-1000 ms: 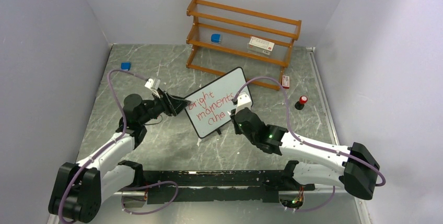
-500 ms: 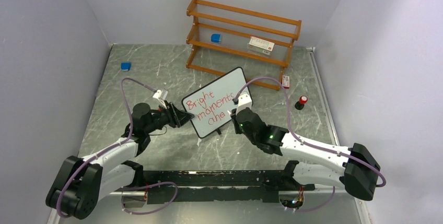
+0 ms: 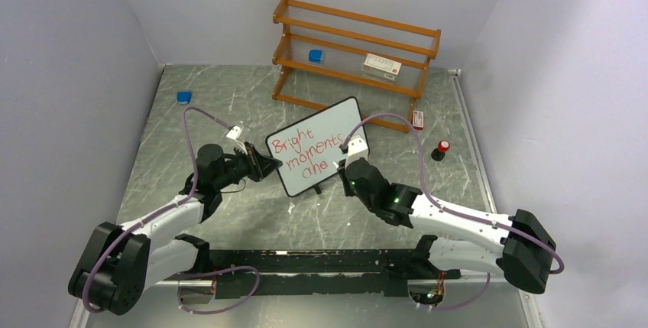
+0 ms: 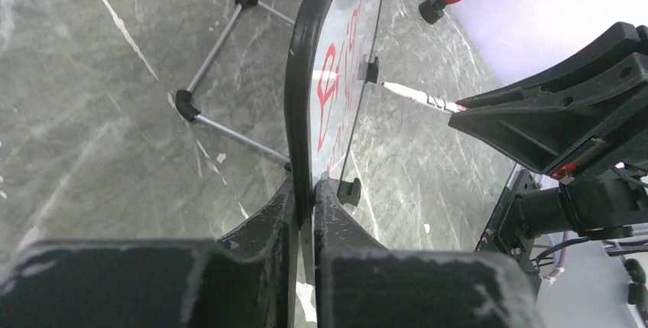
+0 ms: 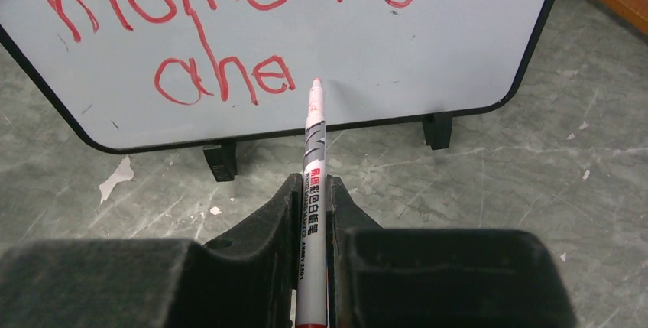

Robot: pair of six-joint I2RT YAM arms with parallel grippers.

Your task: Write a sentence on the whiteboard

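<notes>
The whiteboard (image 3: pixel 336 120) stands tilted at the table's middle, with "Bright moments" and a short third word in red on it. My left gripper (image 3: pixel 269 166) is shut on its black left rim; in the left wrist view both fingers (image 4: pixel 306 186) pinch the edge-on frame (image 4: pixel 299 76). My right gripper (image 3: pixel 348 170) is shut on a white marker (image 5: pixel 313 152) with a red tip. That tip sits at the board face (image 5: pixel 458 30) just right of the last red word. The marker (image 4: pixel 422 97) also shows from the left wrist view.
A wooden shelf (image 3: pixel 355 53) stands behind the board, holding a blue item (image 3: pixel 315 56) and a white box (image 3: pixel 381 65). A red cap on a black base (image 3: pixel 442 149) stands to the right, and a small red-white item (image 3: pixel 417 119) lies by the shelf foot. A blue piece (image 3: pixel 183 97) lies far left.
My left gripper moved down at the board's left rim and shut on it. The board turned slightly. My right gripper kept hold of the marker and hardly moved.
</notes>
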